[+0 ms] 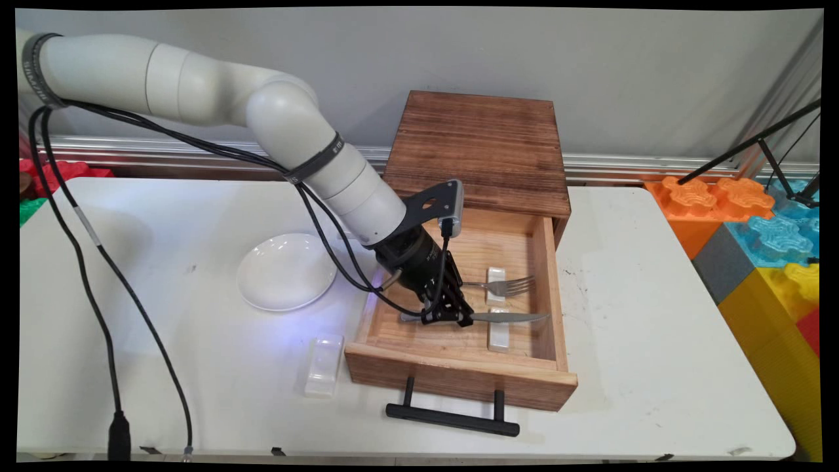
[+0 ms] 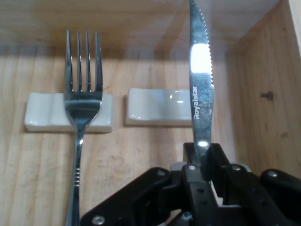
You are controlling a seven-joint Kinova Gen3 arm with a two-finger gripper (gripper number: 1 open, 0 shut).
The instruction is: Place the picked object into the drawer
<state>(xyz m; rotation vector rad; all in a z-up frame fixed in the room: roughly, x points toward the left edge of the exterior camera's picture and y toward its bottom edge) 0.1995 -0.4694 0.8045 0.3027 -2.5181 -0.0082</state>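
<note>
Nearest the main camera, the black handle (image 1: 452,419) of the open wooden drawer (image 1: 459,377) on the white table (image 1: 655,328). Inside the drawer, the tool (image 1: 452,316) (image 2: 203,162), clamped on a serrated knife (image 1: 514,317) (image 2: 200,70), blade crossing over a white rest (image 1: 499,337) (image 2: 157,107). Beside it, a fork (image 1: 505,285) (image 2: 81,94) lying with its neck over a second rest (image 1: 496,276) (image 2: 47,112). Left of the drawer, a third rest (image 1: 324,364) and a white plate (image 1: 286,271) on the table. Behind, the wooden cabinet (image 1: 478,147).
</note>
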